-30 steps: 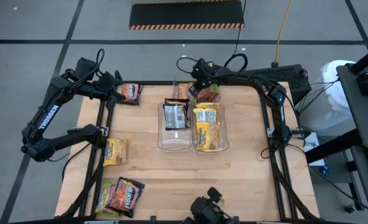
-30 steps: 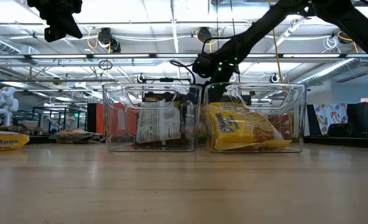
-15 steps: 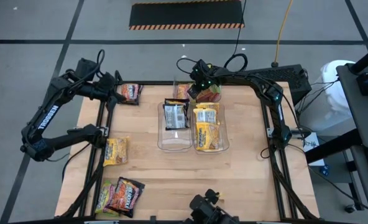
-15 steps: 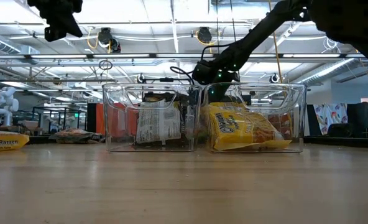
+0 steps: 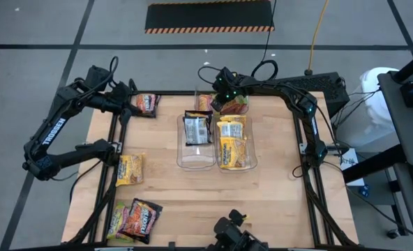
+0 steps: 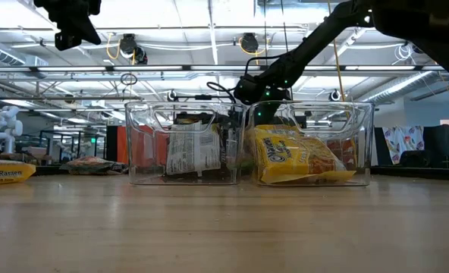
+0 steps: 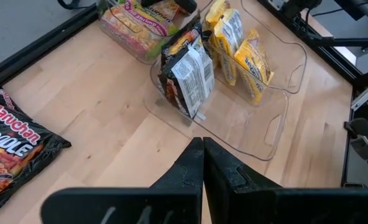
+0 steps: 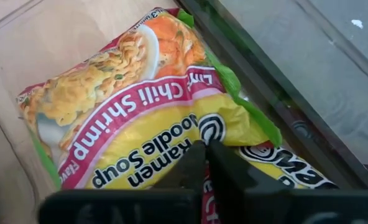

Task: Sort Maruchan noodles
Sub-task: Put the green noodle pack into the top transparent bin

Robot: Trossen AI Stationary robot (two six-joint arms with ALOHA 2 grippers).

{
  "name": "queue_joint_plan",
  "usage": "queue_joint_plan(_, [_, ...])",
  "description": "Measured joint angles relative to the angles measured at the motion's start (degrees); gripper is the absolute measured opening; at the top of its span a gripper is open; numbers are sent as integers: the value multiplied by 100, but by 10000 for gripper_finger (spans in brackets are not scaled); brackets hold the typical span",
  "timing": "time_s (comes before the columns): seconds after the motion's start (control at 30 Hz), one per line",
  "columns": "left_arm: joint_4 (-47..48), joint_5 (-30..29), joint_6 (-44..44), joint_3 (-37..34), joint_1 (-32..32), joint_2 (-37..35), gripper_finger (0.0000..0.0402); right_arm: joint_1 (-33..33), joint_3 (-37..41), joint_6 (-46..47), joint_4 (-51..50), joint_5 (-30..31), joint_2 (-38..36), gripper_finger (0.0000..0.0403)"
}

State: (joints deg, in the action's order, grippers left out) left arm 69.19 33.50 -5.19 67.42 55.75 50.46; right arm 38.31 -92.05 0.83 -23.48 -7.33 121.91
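From above, the right gripper (image 5: 225, 95) is hanging over the far-edge packets: a pink-green Lime Chili Shrimp packet (image 5: 236, 104) and an orange-yellow packet (image 5: 206, 102) beside it, both just beyond the two clear bins. The left bin (image 5: 195, 141) is holding a dark packet (image 5: 197, 128); the right bin (image 5: 236, 143) is holding yellow packets (image 5: 232, 143). The right arm is plainly the nearer one to the far-edge packets. The left gripper (image 5: 130, 98) is waiting at the far left corner beside a dark loose packet (image 5: 147, 104). A yellow packet (image 5: 130, 169) is lying at the left edge, and more packets (image 5: 134, 219) are lying at the near left corner.

From table height, the right arm is reaching down just behind the bins, whose walls are standing between this camera and the far packets.

In the left wrist view, the left fingers are pressed together with nothing between them, pointing toward the bins, with a dark Maruchan packet (image 7: 13, 146) on the bare wood to one side.

In the right wrist view, the right fingers are closed tip to tip, empty, directly above the shrimp packet (image 8: 140, 118). Its long axis is running diagonally across the finger line, toward the table's frame rail (image 8: 258, 81). The jaws would probably need to open before descending, and the rail and neighbouring packet (image 8: 283, 162) are crowding that side.
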Motion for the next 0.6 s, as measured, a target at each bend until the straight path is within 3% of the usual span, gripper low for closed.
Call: queue_joint_plan(0.6, [0, 3, 103, 0, 4, -2, 3, 14, 8, -66, 177, -48, -313, 0])
